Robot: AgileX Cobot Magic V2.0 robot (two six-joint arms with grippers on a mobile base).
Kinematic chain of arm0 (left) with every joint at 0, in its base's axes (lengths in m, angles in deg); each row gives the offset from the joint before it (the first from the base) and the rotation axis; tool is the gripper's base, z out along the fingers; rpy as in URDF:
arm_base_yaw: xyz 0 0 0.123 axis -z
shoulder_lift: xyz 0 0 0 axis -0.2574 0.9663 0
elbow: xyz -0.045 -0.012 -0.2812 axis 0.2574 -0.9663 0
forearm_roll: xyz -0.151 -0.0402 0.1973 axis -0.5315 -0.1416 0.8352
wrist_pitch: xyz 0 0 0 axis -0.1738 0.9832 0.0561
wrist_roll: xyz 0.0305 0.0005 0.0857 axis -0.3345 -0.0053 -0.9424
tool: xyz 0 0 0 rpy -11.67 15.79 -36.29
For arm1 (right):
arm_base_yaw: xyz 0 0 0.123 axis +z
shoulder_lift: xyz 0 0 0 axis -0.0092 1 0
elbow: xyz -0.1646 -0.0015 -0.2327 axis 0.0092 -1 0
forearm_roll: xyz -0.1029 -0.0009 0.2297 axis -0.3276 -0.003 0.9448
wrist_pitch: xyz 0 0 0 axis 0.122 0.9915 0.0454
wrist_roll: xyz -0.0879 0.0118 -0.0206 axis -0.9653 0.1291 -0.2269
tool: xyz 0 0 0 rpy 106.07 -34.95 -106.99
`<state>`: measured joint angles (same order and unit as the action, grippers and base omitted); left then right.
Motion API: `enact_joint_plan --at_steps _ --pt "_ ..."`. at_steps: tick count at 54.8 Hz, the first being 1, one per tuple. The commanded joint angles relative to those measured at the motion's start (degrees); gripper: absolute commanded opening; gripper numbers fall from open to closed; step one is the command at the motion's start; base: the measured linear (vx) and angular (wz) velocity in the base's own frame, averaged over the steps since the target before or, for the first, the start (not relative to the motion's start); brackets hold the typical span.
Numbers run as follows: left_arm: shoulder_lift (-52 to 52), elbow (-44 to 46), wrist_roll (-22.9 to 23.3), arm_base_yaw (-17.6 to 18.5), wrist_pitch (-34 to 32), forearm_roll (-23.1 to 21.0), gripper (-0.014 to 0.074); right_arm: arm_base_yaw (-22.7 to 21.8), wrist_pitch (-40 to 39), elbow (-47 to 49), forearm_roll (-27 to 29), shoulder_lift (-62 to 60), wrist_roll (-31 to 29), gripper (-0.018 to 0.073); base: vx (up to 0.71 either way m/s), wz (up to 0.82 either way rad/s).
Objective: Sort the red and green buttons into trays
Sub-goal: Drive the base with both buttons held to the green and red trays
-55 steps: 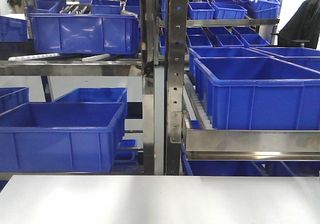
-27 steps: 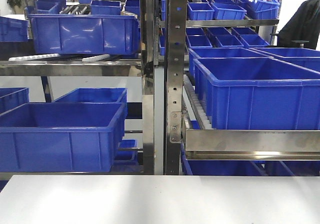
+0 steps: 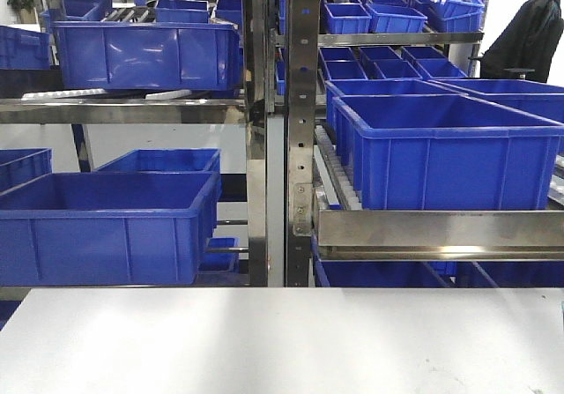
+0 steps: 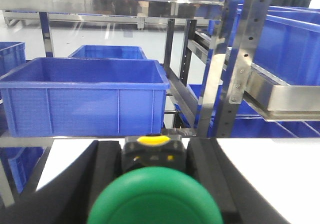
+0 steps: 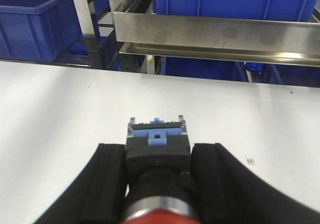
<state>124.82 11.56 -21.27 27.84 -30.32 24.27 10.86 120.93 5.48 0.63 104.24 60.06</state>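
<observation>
Compared with a second ago, the front view has shifted. The steel rack and its deep blue plastic crates sit higher and further left, and more of the white tabletop shows, so I judge the robot is repositioning towards trays that are not in view. The left fingers are clamped on one round push-button with a glossy green cap, and the right fingers on one dark-bodied button with a red cap, both carried over the tabletop. That makes two buttons, one of each colour, and no trays visible.
</observation>
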Motion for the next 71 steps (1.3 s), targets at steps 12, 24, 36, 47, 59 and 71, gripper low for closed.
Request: enact_joint_plan --at_steps 12,24,36,47,59,71 --pt "-0.2 2.0 0.0 0.4 -4.8 0.2 -0.0003 -0.1 -4.5 1.7 -0.6 -0.1 0.0 -0.0009 -0.23 0.01" --pt "-0.2 2.0 0.0 0.4 -4.8 0.2 -0.0003 -0.1 -4.5 1.7 -0.6 -0.1 0.0 -0.0009 -0.26 0.03" --pt "-0.2 2.0 0.0 0.4 -4.8 0.2 -0.0003 -0.1 -4.5 1.7 -0.6 -0.1 0.0 -0.0009 -0.23 0.15" --pt "-0.2 2.0 0.0 0.4 -4.8 0.2 -0.0003 -0.1 -4.5 1.7 -0.6 -0.1 0.0 -0.0009 -0.21 0.26" --pt "-0.2 2.0 0.0 0.4 -4.8 0.2 -0.0003 -0.1 -4.5 1.7 -0.6 -0.1 0.0 -0.0009 -0.17 0.32" --pt "-0.2 2.0 0.0 0.4 -4.8 0.2 -0.0003 -0.1 -4.5 1.7 -0.6 -0.1 0.0 -0.0009 -0.12 0.44"
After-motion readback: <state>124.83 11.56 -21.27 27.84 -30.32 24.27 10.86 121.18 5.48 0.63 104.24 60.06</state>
